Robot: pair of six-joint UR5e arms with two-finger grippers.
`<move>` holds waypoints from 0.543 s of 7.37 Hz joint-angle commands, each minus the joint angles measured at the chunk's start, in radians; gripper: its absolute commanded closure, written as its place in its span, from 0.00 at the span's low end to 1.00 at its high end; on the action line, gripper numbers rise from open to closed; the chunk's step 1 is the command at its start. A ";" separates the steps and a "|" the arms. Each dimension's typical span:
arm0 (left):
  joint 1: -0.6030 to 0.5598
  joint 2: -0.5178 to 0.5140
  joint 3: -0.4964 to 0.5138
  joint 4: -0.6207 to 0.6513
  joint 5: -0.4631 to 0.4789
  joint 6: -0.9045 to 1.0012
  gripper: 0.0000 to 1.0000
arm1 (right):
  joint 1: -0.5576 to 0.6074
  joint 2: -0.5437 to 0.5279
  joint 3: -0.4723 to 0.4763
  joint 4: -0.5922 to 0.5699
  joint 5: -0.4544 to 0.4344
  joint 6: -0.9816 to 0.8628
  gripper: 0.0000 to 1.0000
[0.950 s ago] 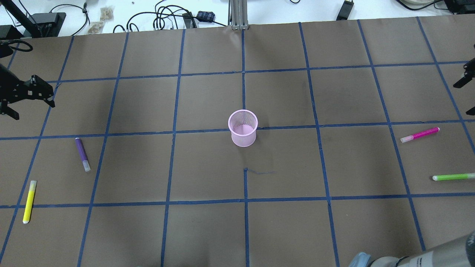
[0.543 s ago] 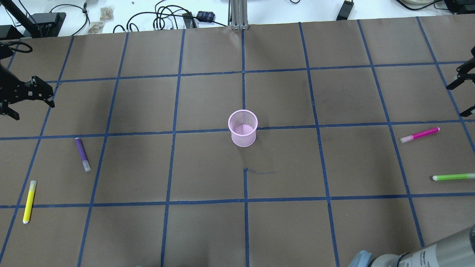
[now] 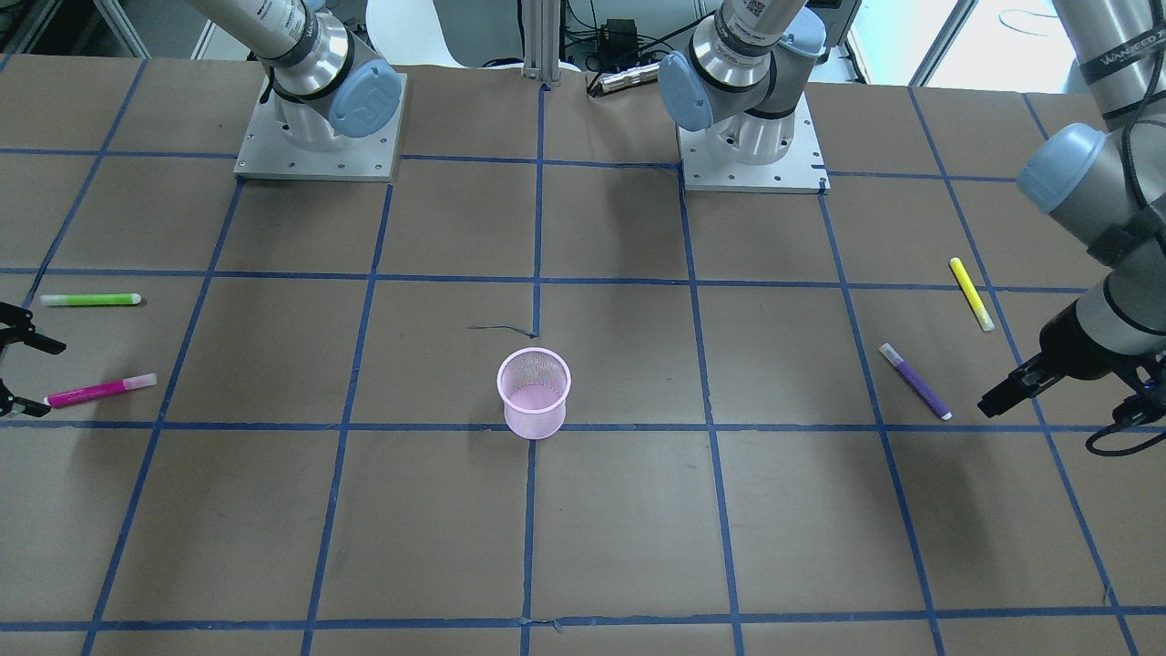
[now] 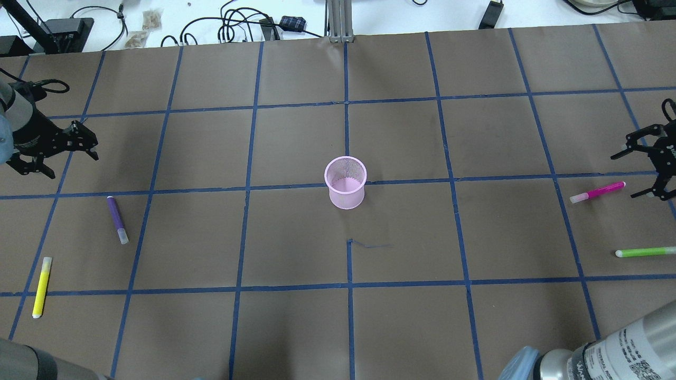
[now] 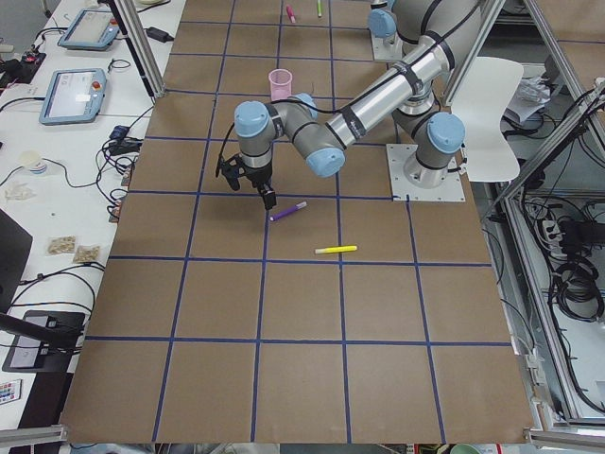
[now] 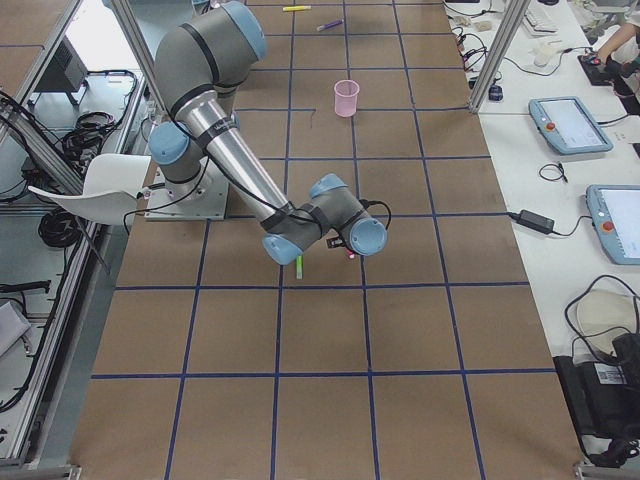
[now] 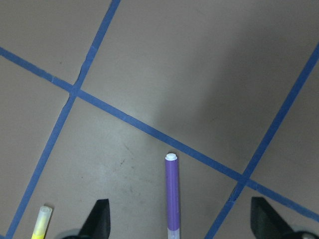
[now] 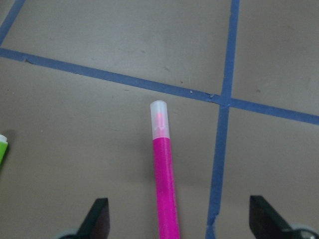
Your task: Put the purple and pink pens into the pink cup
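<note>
The pink mesh cup (image 4: 346,183) stands upright mid-table, also in the front view (image 3: 534,394). The purple pen (image 4: 116,218) lies flat at the left. My left gripper (image 4: 74,167) is open and empty, above and just beyond the pen. The left wrist view shows the purple pen (image 7: 172,199) between the spread fingers (image 7: 99,219). The pink pen (image 4: 597,191) lies at the right. My right gripper (image 4: 623,176) is open and empty over its far-right end. In the right wrist view the pink pen (image 8: 164,189) lies centred between the fingers (image 8: 97,219).
A yellow pen (image 4: 41,286) lies near the purple one at the front left. A green pen (image 4: 645,252) lies near the pink one at the front right. Blue tape lines grid the brown table. Cables lie past the far edge (image 4: 237,26).
Both grippers have moved in from the table's sides. The left has come toward the purple pen, the right has come over the pink pen's end. The pens and the cup have not moved.
</note>
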 commanded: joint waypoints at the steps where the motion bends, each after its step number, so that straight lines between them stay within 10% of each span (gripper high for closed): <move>1: 0.000 -0.060 -0.002 0.011 -0.003 -0.002 0.00 | -0.003 0.004 0.035 -0.030 -0.014 -0.019 0.00; 4: 0.000 -0.126 -0.002 0.008 0.001 -0.056 0.00 | -0.003 0.022 0.045 -0.052 -0.015 -0.016 0.04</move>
